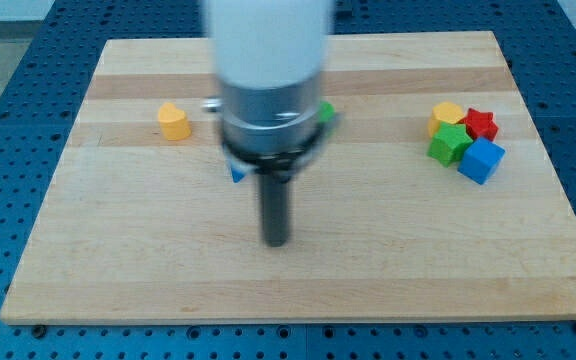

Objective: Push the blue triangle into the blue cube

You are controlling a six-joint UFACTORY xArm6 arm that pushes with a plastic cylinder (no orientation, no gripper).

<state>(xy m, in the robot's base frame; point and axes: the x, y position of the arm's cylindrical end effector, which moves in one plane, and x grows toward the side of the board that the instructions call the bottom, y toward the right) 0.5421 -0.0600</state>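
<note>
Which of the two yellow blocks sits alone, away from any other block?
The yellow block at the view's left; the other yellow block sits in the right-hand cluster beside the red block.

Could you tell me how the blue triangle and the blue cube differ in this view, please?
The blue cube shows whole at the view's right; the blue triangle is mostly hidden behind the arm, only a corner showing. The blue cube sits packed against a green block and near a red block and a yellow block; the blue triangle lies apart from that group, near the middle. My tip is close to the triangle, far from the cube. Both are blue.
</note>
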